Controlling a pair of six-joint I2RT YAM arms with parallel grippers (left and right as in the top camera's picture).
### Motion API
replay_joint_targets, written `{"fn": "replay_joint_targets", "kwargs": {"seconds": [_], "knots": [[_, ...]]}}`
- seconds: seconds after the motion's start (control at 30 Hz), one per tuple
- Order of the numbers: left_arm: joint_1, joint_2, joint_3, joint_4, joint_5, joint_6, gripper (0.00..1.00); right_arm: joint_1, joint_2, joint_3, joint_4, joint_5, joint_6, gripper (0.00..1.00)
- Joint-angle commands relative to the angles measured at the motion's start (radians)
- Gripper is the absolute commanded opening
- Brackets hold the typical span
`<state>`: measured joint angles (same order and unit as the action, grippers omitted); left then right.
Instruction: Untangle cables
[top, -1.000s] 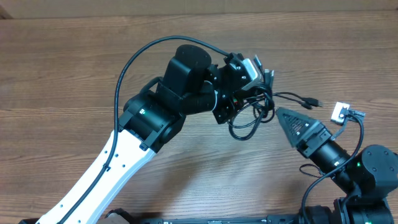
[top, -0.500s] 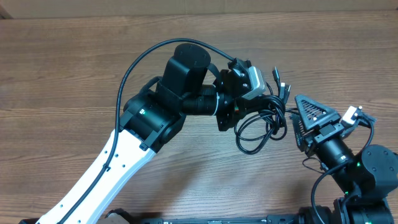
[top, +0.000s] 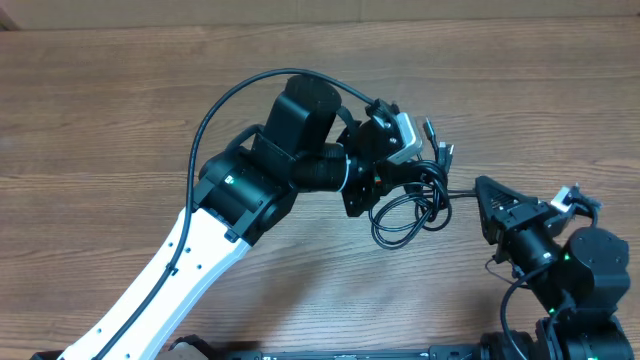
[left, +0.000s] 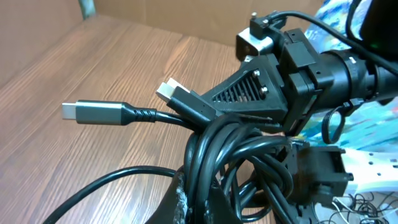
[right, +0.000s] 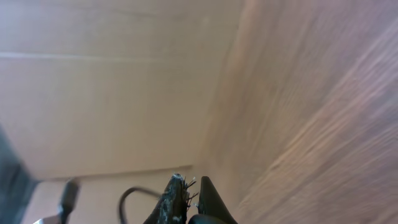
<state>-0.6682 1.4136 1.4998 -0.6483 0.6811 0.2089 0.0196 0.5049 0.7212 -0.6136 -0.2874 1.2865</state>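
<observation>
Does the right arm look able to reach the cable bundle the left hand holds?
Likely yes: the right hand, shut, sits right beside the cables in the left hand, with cable stretched between.

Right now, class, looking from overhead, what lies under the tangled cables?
Bare wooden table shows through the loops of the cables. Where the left pincer covers the bundle, whatever lies beneath is hidden.

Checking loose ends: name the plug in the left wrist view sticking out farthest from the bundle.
The grey metal-tipped plug pointing left; the white-tipped plug sits against the bundle.
</observation>
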Motion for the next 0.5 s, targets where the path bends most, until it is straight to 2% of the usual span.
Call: {"fn": "replay_joint_targets", "kwargs": {"seconds": [0.0, 0.27, 0.47], "knots": [[-0.005, -0.029, 0.028, -0.023, -0.012, 0.026, 0.04, -0.004, -0.004, 0.023, -0.09, 0.17, -0.046, 0.04], [-0.005, -0.029, 0.028, -0.09, -0.017, 0.065, 0.04, -0.004, -0.004, 0.023, -0.272, 0.404, -0.066, 0.04], [-0.005, -0.029, 0.028, -0.144, -0.101, 0.069, 0.04, -0.004, -0.004, 0.023, -0.332, 0.501, -0.065, 0.04]]}}
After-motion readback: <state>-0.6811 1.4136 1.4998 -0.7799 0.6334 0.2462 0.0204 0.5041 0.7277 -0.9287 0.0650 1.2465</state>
